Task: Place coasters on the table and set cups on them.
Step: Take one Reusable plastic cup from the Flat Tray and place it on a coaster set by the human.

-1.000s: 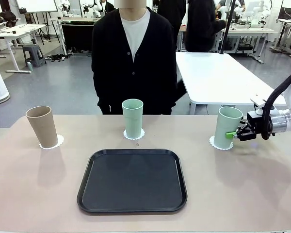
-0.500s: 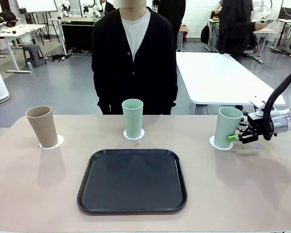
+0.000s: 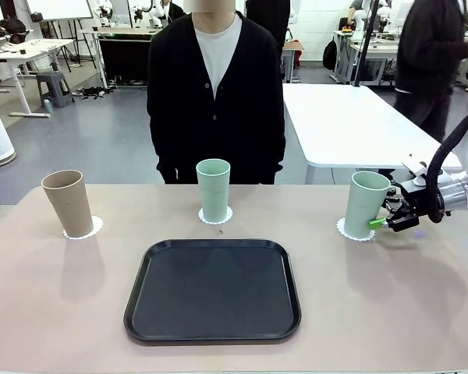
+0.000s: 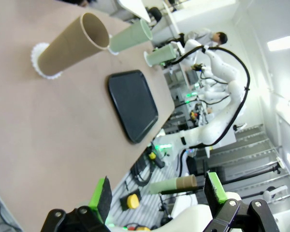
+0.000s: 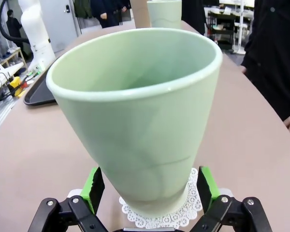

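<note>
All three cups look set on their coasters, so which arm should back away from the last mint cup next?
The right. Its right gripper stands open with green pads either side of the right-hand mint cup, which sits on its coaster. The left gripper is open too, well off from the cups.

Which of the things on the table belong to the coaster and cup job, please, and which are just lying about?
Job: brown cup, middle mint cup, right mint cup, each on a coaster, on the table.
Lying about: black tray.
</note>
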